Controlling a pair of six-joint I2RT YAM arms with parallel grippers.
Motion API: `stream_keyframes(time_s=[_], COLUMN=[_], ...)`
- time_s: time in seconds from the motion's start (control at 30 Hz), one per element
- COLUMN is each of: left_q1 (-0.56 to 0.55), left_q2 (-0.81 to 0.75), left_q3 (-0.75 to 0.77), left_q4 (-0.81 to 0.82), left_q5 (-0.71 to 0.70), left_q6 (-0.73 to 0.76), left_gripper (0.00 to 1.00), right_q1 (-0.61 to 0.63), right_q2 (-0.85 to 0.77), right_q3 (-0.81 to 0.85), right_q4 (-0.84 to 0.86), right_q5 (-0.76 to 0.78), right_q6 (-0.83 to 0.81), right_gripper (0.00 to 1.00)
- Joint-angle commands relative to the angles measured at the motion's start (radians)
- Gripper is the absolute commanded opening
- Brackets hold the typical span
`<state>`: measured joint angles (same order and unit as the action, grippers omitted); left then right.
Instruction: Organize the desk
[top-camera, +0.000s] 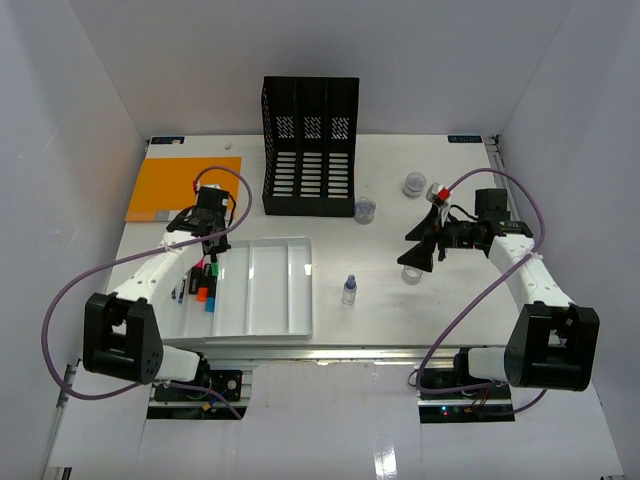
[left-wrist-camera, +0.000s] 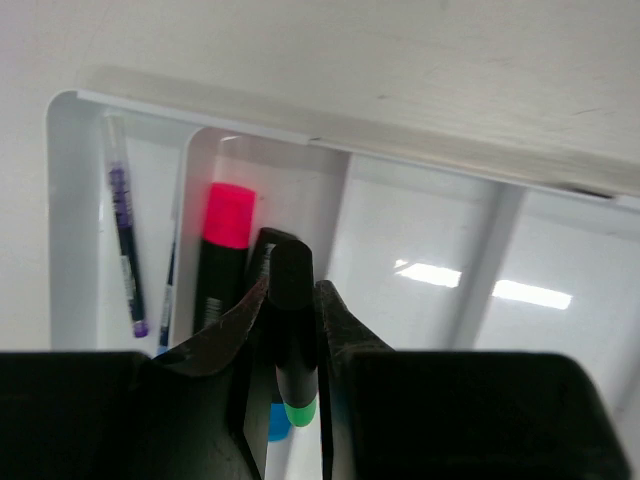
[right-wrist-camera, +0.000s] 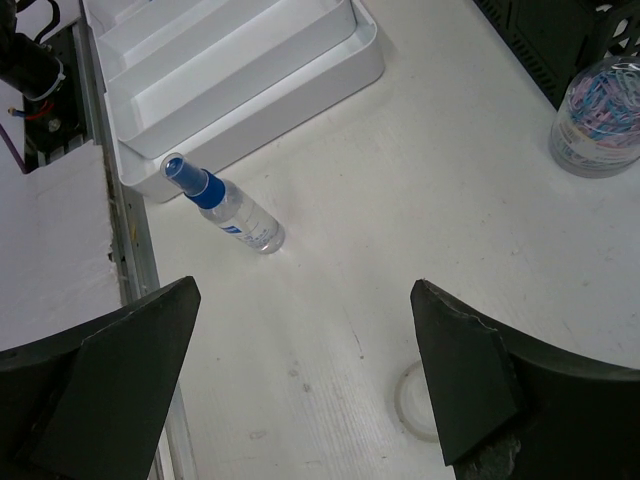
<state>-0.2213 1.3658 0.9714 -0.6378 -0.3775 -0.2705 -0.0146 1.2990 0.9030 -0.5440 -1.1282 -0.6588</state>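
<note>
The desk (top-camera: 380, 240) is a wide white tabletop. On its left part lies a white compartmented tray (top-camera: 268, 320). My left gripper (top-camera: 212, 255) hangs over the tray's left compartments. In the left wrist view the left gripper (left-wrist-camera: 293, 288) is shut on a black marker with a green end (left-wrist-camera: 297, 412). Below it a pink-capped marker (left-wrist-camera: 228, 215) and a purple pen (left-wrist-camera: 128, 240) lie in the tray (left-wrist-camera: 420, 230). My right gripper (top-camera: 408, 250) is open over the desk's right half. In its wrist view the right gripper (right-wrist-camera: 305, 290) holds nothing.
A small blue-capped spray bottle (top-camera: 349, 289) (right-wrist-camera: 225, 205) stands right of the tray (right-wrist-camera: 250, 110). A jar of paper clips (top-camera: 365, 209) (right-wrist-camera: 600, 115) is near the black file rack (top-camera: 310, 145). A clear round lid (right-wrist-camera: 418, 400) lies under the right gripper. An orange folder (top-camera: 170, 190) is back left.
</note>
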Motion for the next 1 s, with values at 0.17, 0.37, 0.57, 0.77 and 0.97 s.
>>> stream_keyframes(time_s=[0.17, 0.37, 0.57, 0.77, 0.97], left_q1=[0.059, 0.063, 0.063, 0.061, -0.007], left_q2=[0.078, 0.083, 0.021, -0.133, -0.322], left_q3=[0.000, -0.006, -0.012, -0.023, -0.260], left_q4=[-0.051, -0.048, -0.046, 0.035, 0.487], left_q5=[-0.124, -0.072, 0.004, 0.402, 0.940], left_q6=[0.102, 0.095, 0.077, 0.036, -0.162], left_gripper=[0.19, 0.58, 0.84, 0.91, 0.98], right_q1=[-0.008, -0.008, -0.010, -0.012, -0.020], right_q2=[-0.029, -0.009, -0.009, 0.000, -0.003], right_q3=[0.002, 0.023, 0.029, 0.024, 0.020], right_q4=[0.019, -0.107, -0.203, -0.202, -0.237], right_q5=[-0.028, -0.078, -0.106, -0.095, -0.101], right_q6=[-0.070, -0.238, -0.351, -0.369, -0.423], right_gripper=[0.93, 0.92, 0.92, 0.92, 0.91])
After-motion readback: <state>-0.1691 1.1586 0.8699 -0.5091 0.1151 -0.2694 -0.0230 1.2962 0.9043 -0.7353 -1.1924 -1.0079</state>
